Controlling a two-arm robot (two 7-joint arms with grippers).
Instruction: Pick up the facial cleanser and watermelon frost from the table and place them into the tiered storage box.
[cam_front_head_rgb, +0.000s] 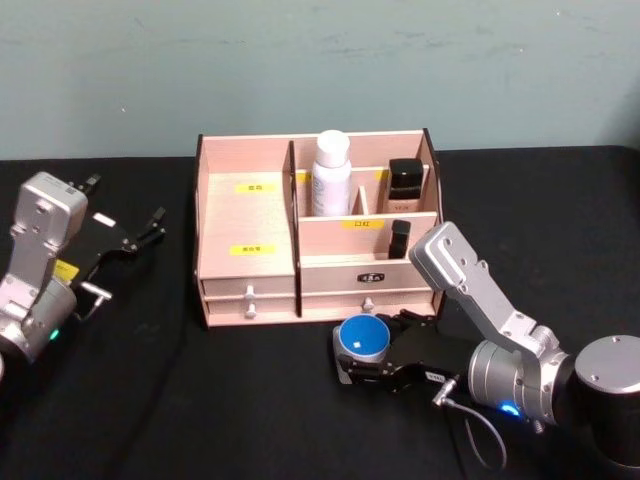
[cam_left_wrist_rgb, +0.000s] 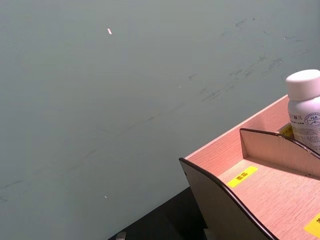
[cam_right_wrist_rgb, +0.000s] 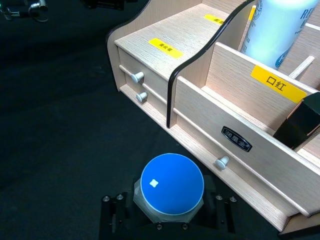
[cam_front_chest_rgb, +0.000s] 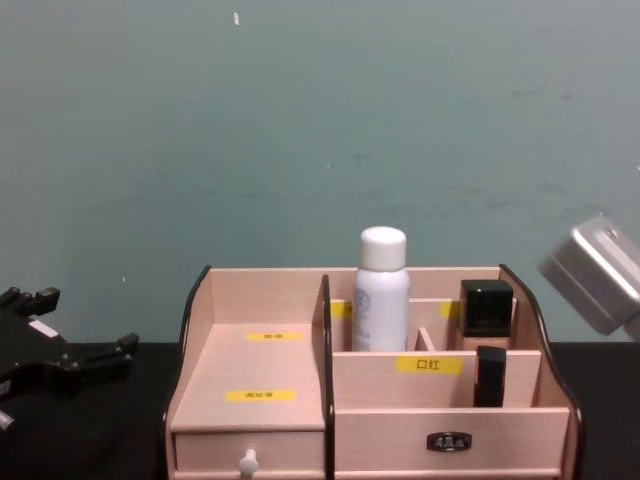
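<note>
The right end effector is closing on a blue-lidded jar just in front of the tiered storage box drawers, and should probably lift clear of the front wall before crossing to a free compartment; the left end effector sits spread, far left.

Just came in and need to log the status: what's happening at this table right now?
The right gripper is closing around a blue-capped jar, just in front of the drawers of the tiered storage box. The jar is not in the box yet. A white bottle already stands upright in one of the box's rear compartments. The left gripper is open and idle, off to the box's left.
</note>
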